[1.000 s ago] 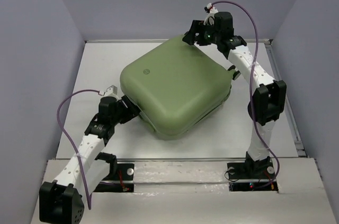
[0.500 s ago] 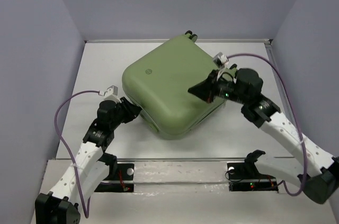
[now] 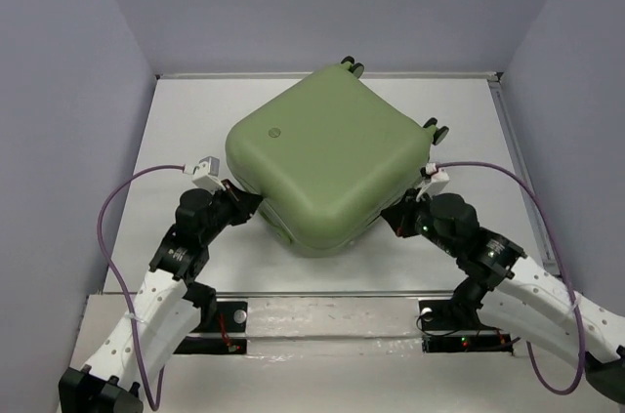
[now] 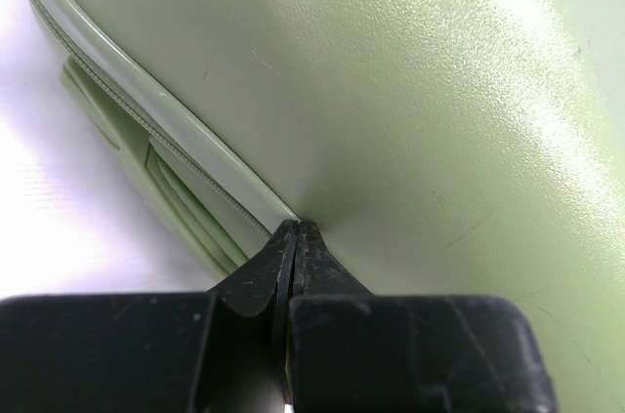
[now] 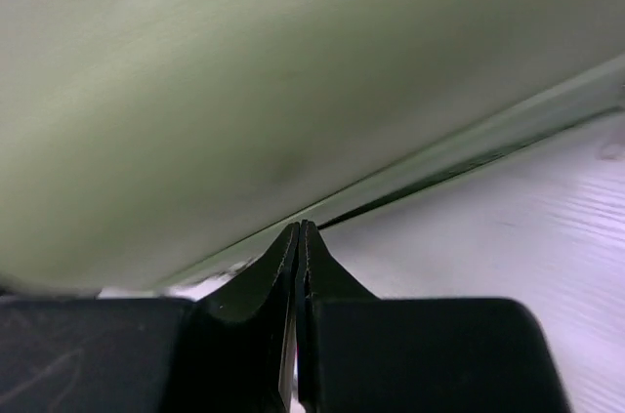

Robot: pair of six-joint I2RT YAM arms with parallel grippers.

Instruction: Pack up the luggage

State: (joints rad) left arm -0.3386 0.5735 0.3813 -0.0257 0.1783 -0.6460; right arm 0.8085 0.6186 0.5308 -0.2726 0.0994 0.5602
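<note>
Luggage (image 3: pixel 327 164) closed on white table (image 3: pixel 186 125); lavender walls (image 3: pixel 293 3) on three sides.

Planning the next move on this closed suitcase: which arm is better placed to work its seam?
Left, probably: the left pincer, shut, touches the suitcase right at its seam, beside the side handle. The right pincer, also shut, points at the suitcase's edge.
</note>
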